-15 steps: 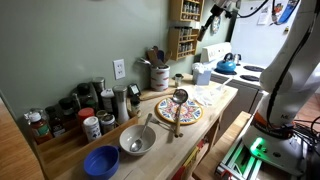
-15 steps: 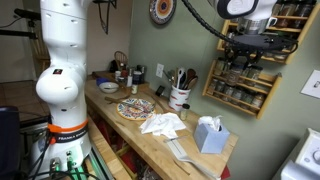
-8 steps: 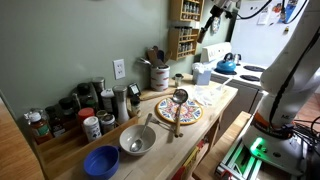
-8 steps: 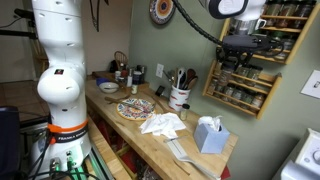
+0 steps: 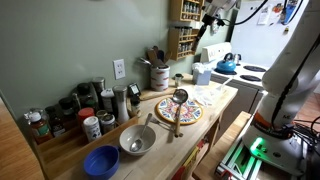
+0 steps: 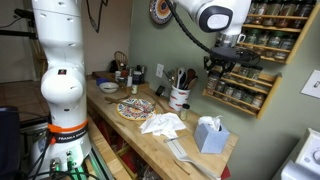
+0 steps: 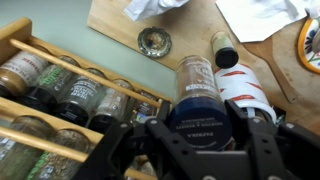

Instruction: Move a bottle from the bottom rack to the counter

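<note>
My gripper [image 7: 197,118] is shut on a small spice bottle [image 7: 197,92] with a clear glass body and a dark blue lid, lid toward the camera. The brown wooden spice rack [image 7: 62,64] with rows of little jars lies to the left in the wrist view. In both exterior views the gripper [image 5: 207,21] [image 6: 224,67] hangs in the air just off the rack [image 5: 183,30] [image 6: 252,98], level with its lower shelves, above the light-wood counter [image 5: 226,98] [image 6: 108,98]. The bottle is too small to make out there.
Below the gripper stand a white utensil crock [image 6: 180,97] [image 5: 158,75], a crumpled white cloth [image 6: 163,124] and a tissue box [image 6: 209,133]. A patterned plate [image 5: 180,108], a white bowl [image 5: 137,140], a blue bowl [image 5: 101,160] and jars sit along the counter. The stove holds a blue kettle [image 5: 228,63].
The gripper has drawn back from the rack's front with the bottle in it and turned, and now hangs beside the rack over the counter.
</note>
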You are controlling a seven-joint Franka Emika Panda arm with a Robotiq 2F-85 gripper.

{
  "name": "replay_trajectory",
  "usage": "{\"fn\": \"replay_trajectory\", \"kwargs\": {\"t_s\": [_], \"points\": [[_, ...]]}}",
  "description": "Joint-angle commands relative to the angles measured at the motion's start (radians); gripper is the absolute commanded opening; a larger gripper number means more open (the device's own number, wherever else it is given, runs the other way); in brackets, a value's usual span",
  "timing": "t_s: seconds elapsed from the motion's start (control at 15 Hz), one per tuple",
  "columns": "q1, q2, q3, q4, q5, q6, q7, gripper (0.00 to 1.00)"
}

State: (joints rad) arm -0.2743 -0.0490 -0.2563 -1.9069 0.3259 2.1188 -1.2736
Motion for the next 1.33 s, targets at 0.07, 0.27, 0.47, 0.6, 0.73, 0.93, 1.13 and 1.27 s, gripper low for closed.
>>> {"fn": "replay_trajectory", "kwargs": {"t_s": [0.07, 0.27, 0.47, 0.6, 0.73, 0.93, 1.13, 1.27], "points": [[0.024, -0.038, 0.004, -0.158, -0.043, 0.129, 0.0, 0.31], [0.033, -0.023, 0.009, -0.229, -0.064, 0.219, 0.026, 0.31], [0.049, -0.029, 0.023, -0.3, -0.061, 0.322, 0.03, 0.31], [0.061, -0.024, 0.035, -0.335, -0.055, 0.38, 0.025, 0.31], [0.074, -0.011, 0.044, -0.357, -0.052, 0.404, 0.032, 0.31], [0.089, 0.003, 0.059, -0.38, -0.061, 0.404, 0.06, 0.31], [0.097, 0.022, 0.07, -0.397, -0.067, 0.412, 0.095, 0.31], [0.099, 0.041, 0.077, -0.409, -0.069, 0.436, 0.12, 0.31]]}}
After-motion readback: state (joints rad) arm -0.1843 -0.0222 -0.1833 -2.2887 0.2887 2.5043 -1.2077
